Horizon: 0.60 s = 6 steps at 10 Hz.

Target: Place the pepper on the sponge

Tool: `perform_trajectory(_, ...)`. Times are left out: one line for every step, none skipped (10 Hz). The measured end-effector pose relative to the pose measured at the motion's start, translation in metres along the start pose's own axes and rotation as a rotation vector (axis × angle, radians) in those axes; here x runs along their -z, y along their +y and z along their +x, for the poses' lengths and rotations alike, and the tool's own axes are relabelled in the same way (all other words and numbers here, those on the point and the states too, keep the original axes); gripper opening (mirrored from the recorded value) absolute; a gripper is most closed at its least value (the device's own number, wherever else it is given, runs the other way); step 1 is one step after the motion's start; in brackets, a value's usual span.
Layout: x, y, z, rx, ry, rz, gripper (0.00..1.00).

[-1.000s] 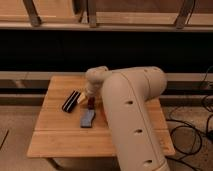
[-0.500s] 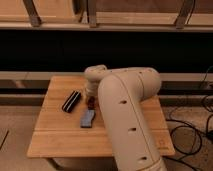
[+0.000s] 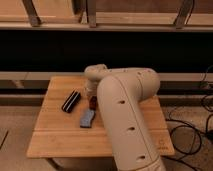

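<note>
The sponge (image 3: 87, 118), a small flat blue-grey pad, lies on the wooden table (image 3: 55, 135) left of the middle. Just behind it and slightly to the right, a small dark red piece, the pepper (image 3: 93, 104), shows under the arm's end. My gripper (image 3: 91, 96) is right at the pepper, pointing down at the table, and the big white arm (image 3: 125, 115) hides most of it. Whether the pepper is held or resting on the wood cannot be made out.
A black bar with pale edge stripes (image 3: 71, 101) lies slantwise left of the pepper. The white arm covers the table's right half. Behind the table runs a dark shelf with a wooden rail (image 3: 105, 20). Cables (image 3: 200, 125) lie on the floor at right.
The arm's bulky forearm shifted slightly left a second ago and has held still since. The sponge and the black bar have not moved.
</note>
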Motion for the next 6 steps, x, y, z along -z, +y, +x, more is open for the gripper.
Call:
perform_trajectory(0.000, 0.001, 0.000, -0.001, 0.001, -0.006, 0.00)
perform_trajectory(-0.001, 0.003, 0.000, -0.001, -0.001, -0.014, 0.00)
perform_trajectory(0.000, 0.007, -0.002, 0.003, -0.012, -0.027, 0.00)
perform_trajectory(0.003, 0.011, -0.003, 0.011, -0.021, -0.039, 0.00)
perform_trajectory(0.010, 0.024, -0.007, 0.037, -0.049, -0.065, 0.00)
perform_trajectory(0.021, 0.037, -0.014, 0.067, -0.080, -0.083, 0.00)
